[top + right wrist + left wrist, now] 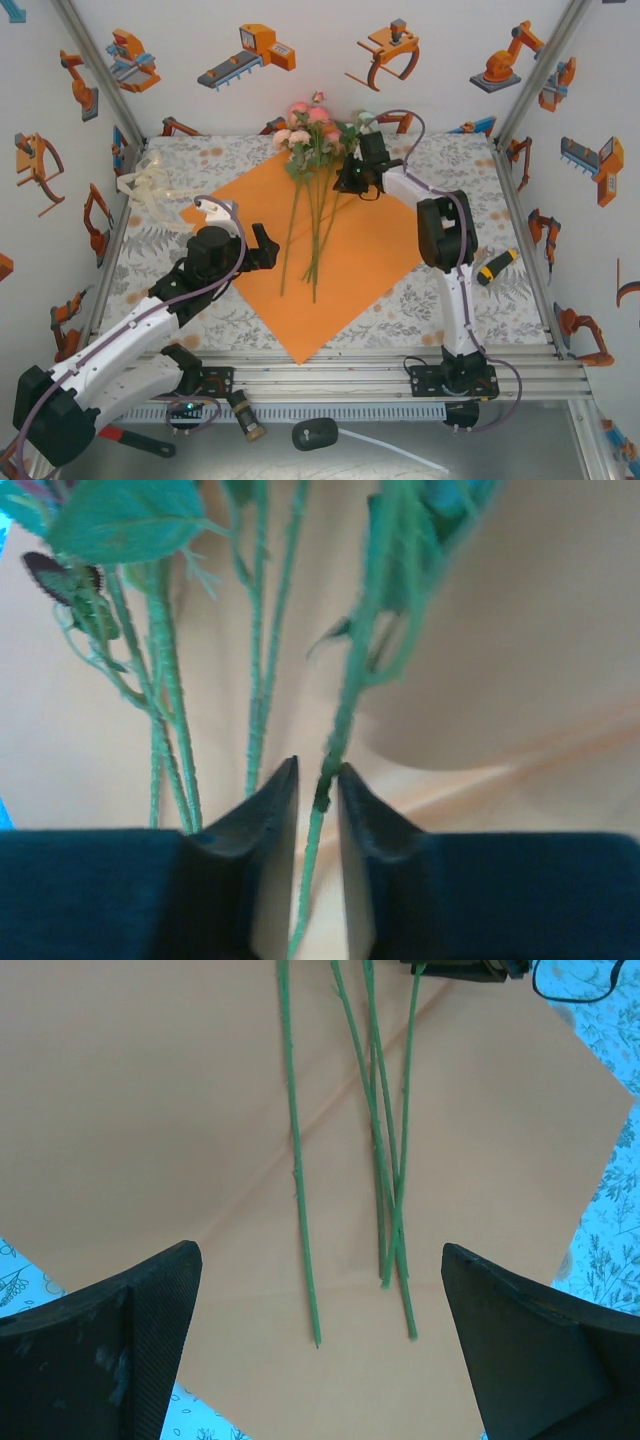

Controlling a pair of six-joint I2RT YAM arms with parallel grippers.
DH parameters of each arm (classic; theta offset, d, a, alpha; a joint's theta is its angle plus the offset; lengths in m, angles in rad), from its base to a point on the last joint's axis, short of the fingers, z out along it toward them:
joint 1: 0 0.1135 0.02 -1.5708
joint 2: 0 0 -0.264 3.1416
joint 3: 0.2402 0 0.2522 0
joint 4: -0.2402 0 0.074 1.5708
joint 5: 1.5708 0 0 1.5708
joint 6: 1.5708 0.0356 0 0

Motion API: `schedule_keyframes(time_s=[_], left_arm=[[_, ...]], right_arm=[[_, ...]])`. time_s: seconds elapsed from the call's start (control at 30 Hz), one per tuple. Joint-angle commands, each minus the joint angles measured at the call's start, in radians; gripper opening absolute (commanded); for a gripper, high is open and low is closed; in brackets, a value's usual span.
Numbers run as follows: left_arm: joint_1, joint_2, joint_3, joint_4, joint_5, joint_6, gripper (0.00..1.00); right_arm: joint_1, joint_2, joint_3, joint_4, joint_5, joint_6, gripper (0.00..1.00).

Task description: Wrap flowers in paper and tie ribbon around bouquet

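Ribbon (pixel 150 188) lies in a loose heap at the far left of the surface (pixel 440 300), well apart from the rest and not yet used. Next comes the left gripper (pixel 268 248), hanging above the left half of the paper (pixel 370 250) with its jaws wide and nothing in them. In its wrist view the cut ends of the stems (pixel 296 1140) lie ahead, between the two fingers.

No real container is here. The paper does this job: it lies flat, turned like a diamond with one corner toward the arms, and it carries the flowers (pixel 310 130). Their long axis runs from far to near, with the heads past the far corner and the stems ending past the middle of the sheet, toward the near corner.

Right gripper (pixel 319 780) sits low at the upper stems, just under the leaves. Its jaws are only narrowly parted around one stem, which looks released, not pinched.

For folding the paper over the stems, I judge the left arm is nearer to the left corner.
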Motion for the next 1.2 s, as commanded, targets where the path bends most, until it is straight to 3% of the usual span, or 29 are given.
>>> schedule_keyframes(time_s=[0.0,0.13,0.3,0.43,0.6,0.73,0.87,1.17], left_arm=[[0.005,-0.008,0.007,0.0,0.002,-0.02,0.97],[0.004,-0.016,0.014,-0.048,-0.04,-0.053,0.97],[0.009,-0.019,0.018,-0.13,-0.106,-0.135,0.97],[0.017,-0.029,0.017,-0.238,-0.173,-0.29,0.97],[0.033,-0.034,-0.011,-0.301,-0.172,-0.414,0.98],[0.069,-0.015,-0.021,-0.343,-0.082,-0.49,0.98],[0.107,0.027,-0.01,-0.488,-0.059,-0.642,0.94],[0.114,0.131,-0.092,-0.393,0.062,-0.688,0.88]], right_arm=[[-0.005,-0.002,0.089,-0.076,-0.016,-0.06,0.36],[-0.026,-0.073,0.078,-0.129,0.014,-0.077,0.45],[-0.051,-0.233,-0.053,-0.137,0.073,-0.088,0.49],[-0.053,-0.393,-0.237,-0.099,0.074,-0.065,0.49],[-0.042,-0.575,-0.545,0.02,0.086,0.099,0.49],[0.033,-0.694,-0.768,0.047,0.215,0.269,0.49],[0.155,-0.783,-0.896,-0.076,0.391,0.415,0.49],[0.39,-0.951,-1.122,-0.161,0.433,0.54,0.5]])
